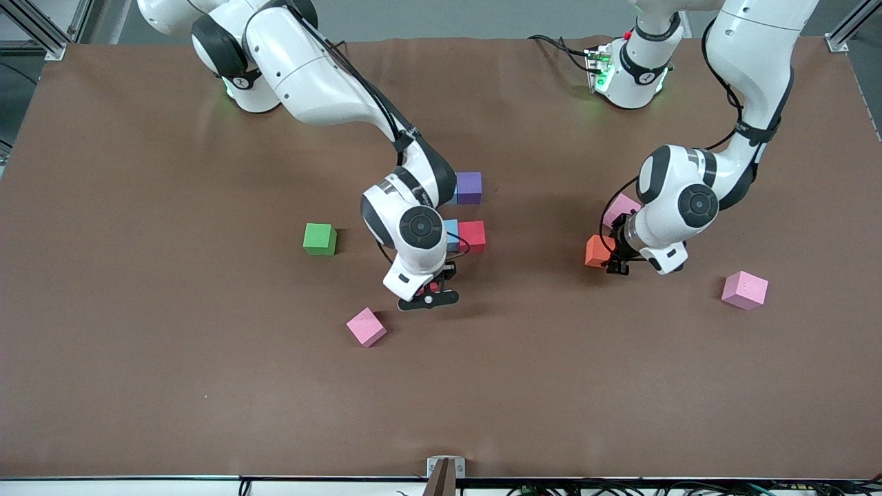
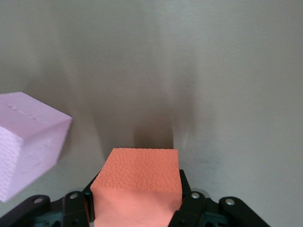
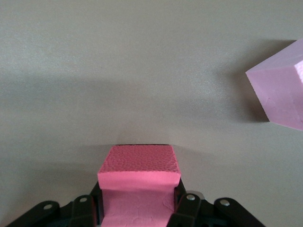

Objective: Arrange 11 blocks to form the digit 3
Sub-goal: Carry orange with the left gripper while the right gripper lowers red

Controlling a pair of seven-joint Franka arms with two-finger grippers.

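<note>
Blocks lie scattered over the brown table (image 1: 138,344). Nearest the front camera we see a skewed pink block (image 1: 366,326). At one o'clock from it, the right gripper (image 1: 428,295) has its jaws clamped on a bright pink block (image 3: 139,165). A pale pink block (image 1: 744,290) sits toward the left arm's end. At ten o'clock from it, the left gripper (image 1: 615,265) pinches an orange block (image 1: 597,250), with another pale block (image 1: 621,207) just beside it. Farther off we find a green cube (image 1: 320,238), then a blue block (image 1: 451,234) and a red block (image 1: 473,235) side by side. A purple block (image 1: 468,187) lies farthest.

Brown table (image 1: 172,386) bears scattered cubes: green cube (image 1: 320,239), pink cube (image 1: 366,326).
</note>
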